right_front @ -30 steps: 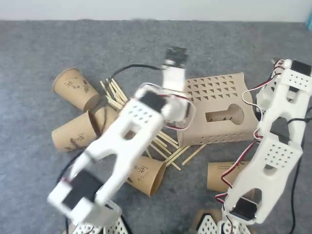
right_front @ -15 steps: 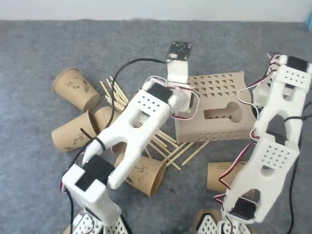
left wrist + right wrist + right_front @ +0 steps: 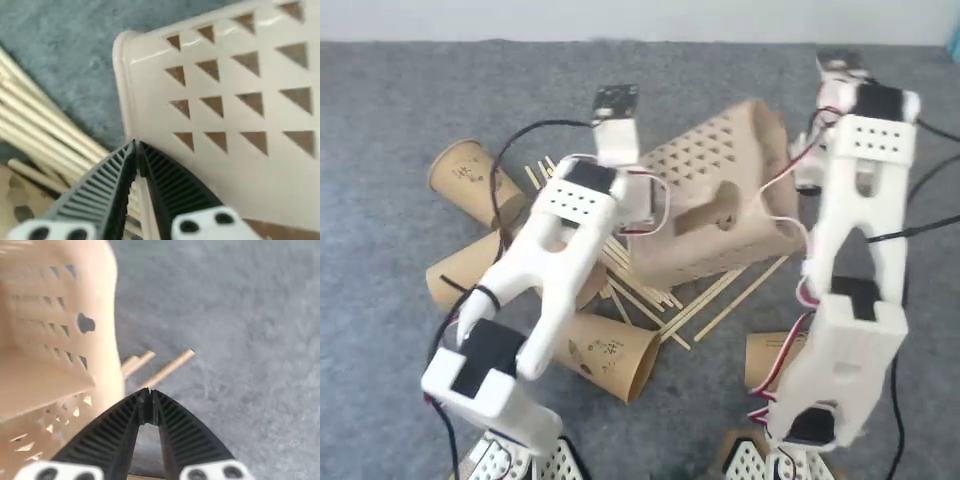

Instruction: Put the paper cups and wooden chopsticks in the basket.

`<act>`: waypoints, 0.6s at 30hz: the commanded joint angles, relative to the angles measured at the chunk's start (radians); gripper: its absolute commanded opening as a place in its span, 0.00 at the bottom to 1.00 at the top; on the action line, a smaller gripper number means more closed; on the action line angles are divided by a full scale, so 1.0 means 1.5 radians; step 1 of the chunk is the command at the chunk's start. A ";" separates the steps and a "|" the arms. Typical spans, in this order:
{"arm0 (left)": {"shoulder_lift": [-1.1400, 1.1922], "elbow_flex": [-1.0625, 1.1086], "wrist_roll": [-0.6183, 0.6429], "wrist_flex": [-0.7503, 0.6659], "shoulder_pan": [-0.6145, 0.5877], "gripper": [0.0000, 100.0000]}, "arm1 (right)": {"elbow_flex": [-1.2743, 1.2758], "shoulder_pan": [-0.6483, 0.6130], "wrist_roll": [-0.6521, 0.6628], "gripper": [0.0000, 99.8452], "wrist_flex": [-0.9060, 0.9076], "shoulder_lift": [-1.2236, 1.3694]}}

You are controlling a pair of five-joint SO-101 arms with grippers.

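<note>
The beige perforated basket (image 3: 710,170) is tipped up on the grey carpet, its far right corner raised. My left gripper (image 3: 137,147) is shut on the basket's (image 3: 225,100) rim at its left side, under the left arm (image 3: 638,205). My right gripper (image 3: 149,396) is shut at the edge of the basket's (image 3: 55,340) wall, at the raised right corner (image 3: 800,180). Wooden chopsticks (image 3: 660,300) lie scattered beneath and left of the basket; some show as chopsticks (image 3: 45,130) and chopstick ends (image 3: 165,367). Paper cups lie on their sides: one (image 3: 475,180) far left, one (image 3: 610,350) in front.
Another paper cup (image 3: 460,280) lies partly under the left arm, and one more cup (image 3: 765,360) sits behind the right arm's base. Open carpet stretches along the back and far left. The arm bases stand at the near edge.
The basket has gone from lying flat to tipped up, its right side lifted. The left arm swung left and the right arm rose and moved back with it.
</note>
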 commanded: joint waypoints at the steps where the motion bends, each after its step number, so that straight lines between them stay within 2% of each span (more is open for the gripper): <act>1: -0.042 0.016 0.004 -0.027 -0.028 0.01 | -0.034 -0.053 -0.009 0.01 0.022 -0.092; 6: -0.038 0.036 0.004 -0.052 -0.043 0.01 | -0.038 -0.074 -0.040 0.01 0.021 -0.170; 13: -0.037 0.074 0.003 -0.099 -0.042 0.01 | -0.031 -0.063 -0.045 0.01 0.023 -0.293; 18: -0.037 0.095 0.004 -0.126 -0.042 0.01 | 0.015 -0.033 -0.092 0.01 0.020 -0.310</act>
